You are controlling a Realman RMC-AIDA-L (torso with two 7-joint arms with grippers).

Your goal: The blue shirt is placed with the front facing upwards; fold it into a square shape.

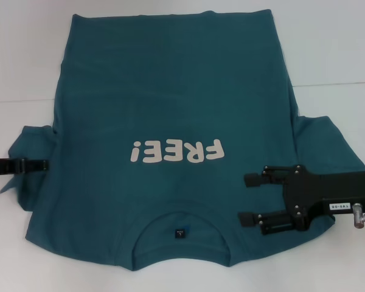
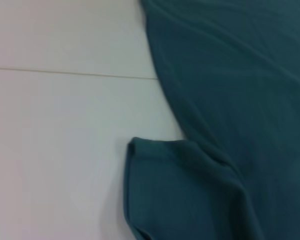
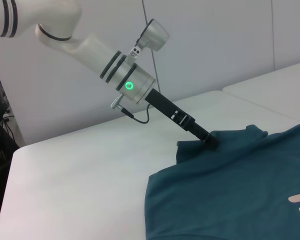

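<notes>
1. The left gripper [image 1: 45, 165] comes in from the left edge of the head view, and its tip reaches the bunched left sleeve [image 1: 31, 159] of the blue shirt [image 1: 170, 109]. In the right wrist view its tip [image 3: 211, 142] touches the raised sleeve cloth; I cannot tell if the fingers are apart or together.
2. The blue shirt lies flat on the white table [image 1: 328, 48], front side up, collar [image 1: 180, 222] nearest to the robot, and the white "FREE!" print [image 1: 176, 151] reads upside down.
3. The right gripper [image 1: 244, 199] is over the shirt's right shoulder, beside the collar; its two fingers are apart and hold nothing.
</notes>
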